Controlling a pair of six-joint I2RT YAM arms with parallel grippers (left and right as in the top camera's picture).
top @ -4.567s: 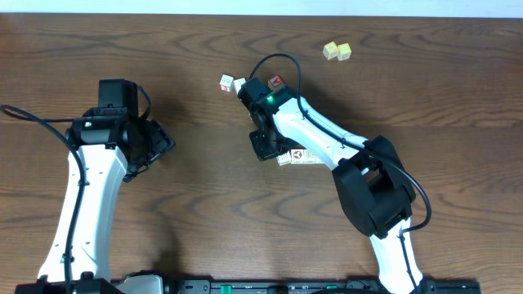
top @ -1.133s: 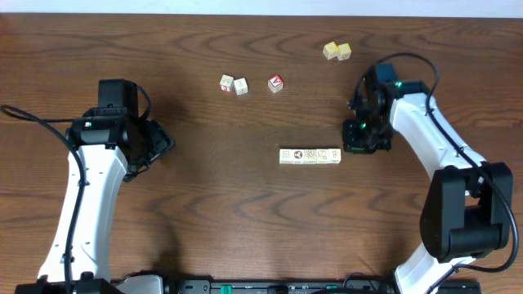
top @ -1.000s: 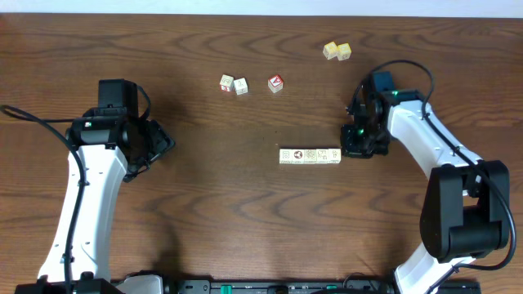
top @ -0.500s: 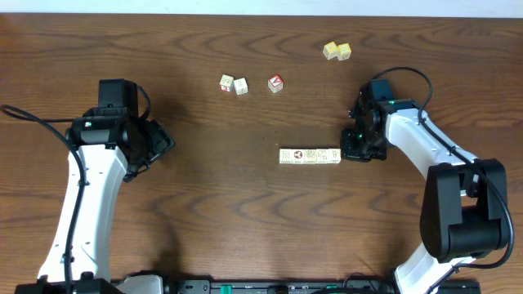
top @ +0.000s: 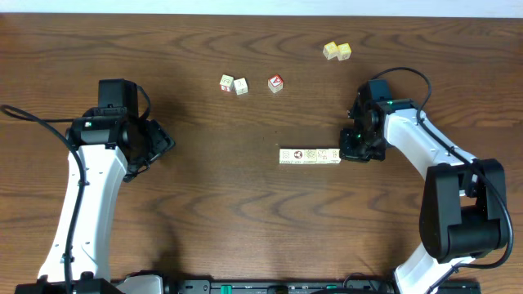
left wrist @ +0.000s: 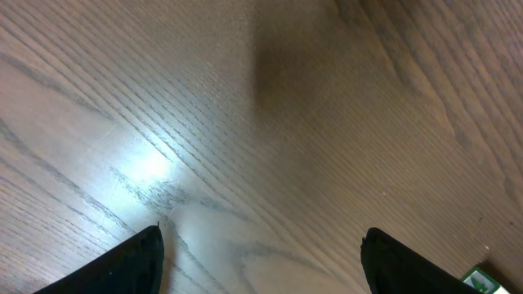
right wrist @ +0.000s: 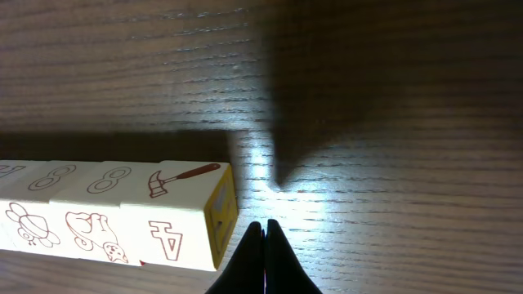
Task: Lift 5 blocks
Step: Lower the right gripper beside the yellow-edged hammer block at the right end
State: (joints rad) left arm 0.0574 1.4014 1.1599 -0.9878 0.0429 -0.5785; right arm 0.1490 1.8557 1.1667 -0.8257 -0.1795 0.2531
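Several whitish picture blocks lie end to end in a straight row at mid-table. In the right wrist view the row shows brown drawings, with a hammer and a "4" on its last cube. My right gripper is shut and empty, its closed tips low on the table right beside the row's right end face. My left gripper hangs open over bare wood far to the left. Its two fingers stand wide apart with nothing between them.
Two more whitish cubes sit at the back, with a red-and-white topped cube to their right. Two pale yellow cubes lie near the far edge. A green-tipped part shows in the left wrist view's corner.
My right gripper, shut throughout, has slid to the right, up to the right end of the row. The row and the left arm have stayed put.
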